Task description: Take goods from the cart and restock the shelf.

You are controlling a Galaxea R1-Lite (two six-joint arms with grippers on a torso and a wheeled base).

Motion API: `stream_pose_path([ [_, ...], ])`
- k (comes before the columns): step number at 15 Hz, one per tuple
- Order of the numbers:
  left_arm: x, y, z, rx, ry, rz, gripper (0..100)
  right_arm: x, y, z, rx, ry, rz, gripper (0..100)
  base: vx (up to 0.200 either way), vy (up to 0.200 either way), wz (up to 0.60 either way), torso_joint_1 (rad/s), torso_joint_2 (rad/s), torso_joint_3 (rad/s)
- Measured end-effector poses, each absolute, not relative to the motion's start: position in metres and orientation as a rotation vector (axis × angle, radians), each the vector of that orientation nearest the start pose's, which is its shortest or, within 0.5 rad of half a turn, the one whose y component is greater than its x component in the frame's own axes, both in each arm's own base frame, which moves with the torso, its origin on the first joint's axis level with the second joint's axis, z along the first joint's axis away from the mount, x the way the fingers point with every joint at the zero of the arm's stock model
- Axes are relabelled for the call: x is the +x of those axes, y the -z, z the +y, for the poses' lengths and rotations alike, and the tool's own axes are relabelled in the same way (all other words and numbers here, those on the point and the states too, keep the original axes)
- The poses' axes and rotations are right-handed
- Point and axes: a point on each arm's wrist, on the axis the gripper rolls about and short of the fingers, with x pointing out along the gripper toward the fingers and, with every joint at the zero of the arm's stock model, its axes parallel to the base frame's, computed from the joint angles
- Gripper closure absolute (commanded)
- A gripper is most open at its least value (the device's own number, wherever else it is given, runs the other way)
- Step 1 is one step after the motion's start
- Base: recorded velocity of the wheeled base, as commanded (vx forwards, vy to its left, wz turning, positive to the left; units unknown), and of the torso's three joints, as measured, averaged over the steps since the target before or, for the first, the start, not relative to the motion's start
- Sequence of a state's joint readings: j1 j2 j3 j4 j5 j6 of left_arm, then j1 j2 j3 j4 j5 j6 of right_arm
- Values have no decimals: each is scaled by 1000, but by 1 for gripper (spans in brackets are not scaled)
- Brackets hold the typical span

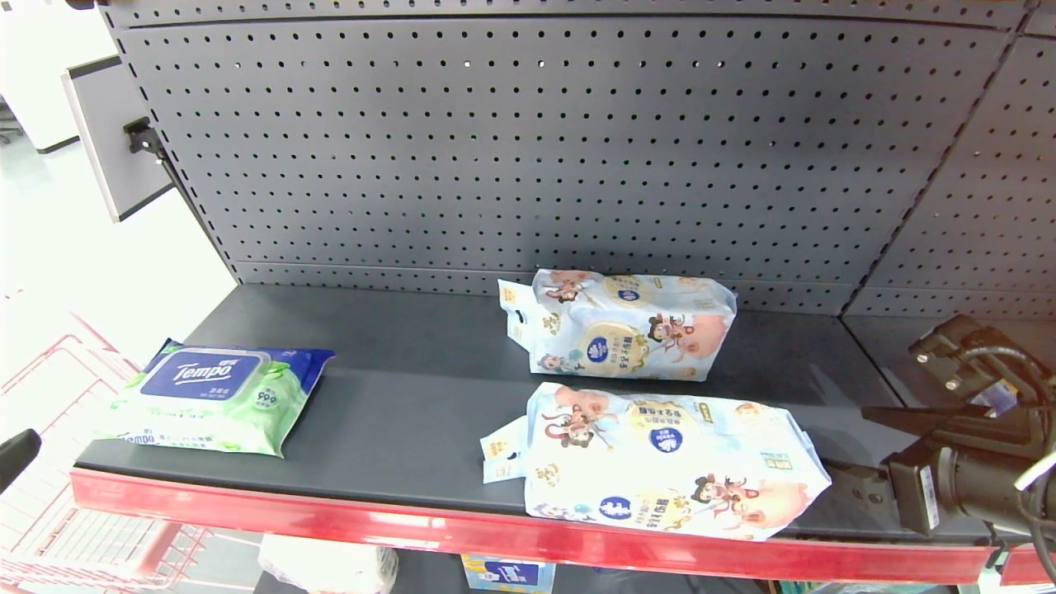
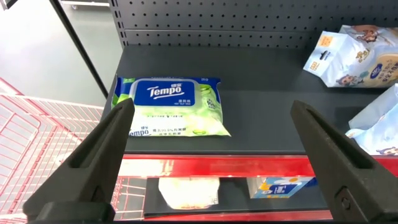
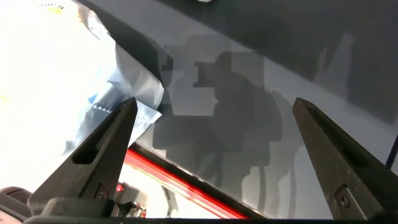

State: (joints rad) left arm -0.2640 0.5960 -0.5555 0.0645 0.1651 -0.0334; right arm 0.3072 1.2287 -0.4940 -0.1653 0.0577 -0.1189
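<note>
Right gripper [image 3: 214, 102] and left gripper [image 2: 212, 104] are held open, empty; right is best backed straight off, front tissue pack [image 1: 668, 462] left unnudged

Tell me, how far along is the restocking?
Done: a green-and-blue wet-wipe pack, a rear cartoon-printed pale blue tissue pack and a front pack lie on the dark grey shelf. In hand: nothing; left gripper and right gripper open. Left: unknown; red wire cart contents hidden.
</note>
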Motion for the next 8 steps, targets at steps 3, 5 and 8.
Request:
stream_pose_path([
  [3,31,-226,-4,-11,97,103,0,159,-168,52,-186,-390,542,0,0,0,0,0,0,0],
  [5,30,-226,-4,-12,97,100,0,159,-169,52,-186,-390,539,0,0,0,0,0,0,0],
  [8,30,-226,-4,-12,98,99,0,160,-169,53,-187,-394,539,0,0,0,0,0,0,0],
])
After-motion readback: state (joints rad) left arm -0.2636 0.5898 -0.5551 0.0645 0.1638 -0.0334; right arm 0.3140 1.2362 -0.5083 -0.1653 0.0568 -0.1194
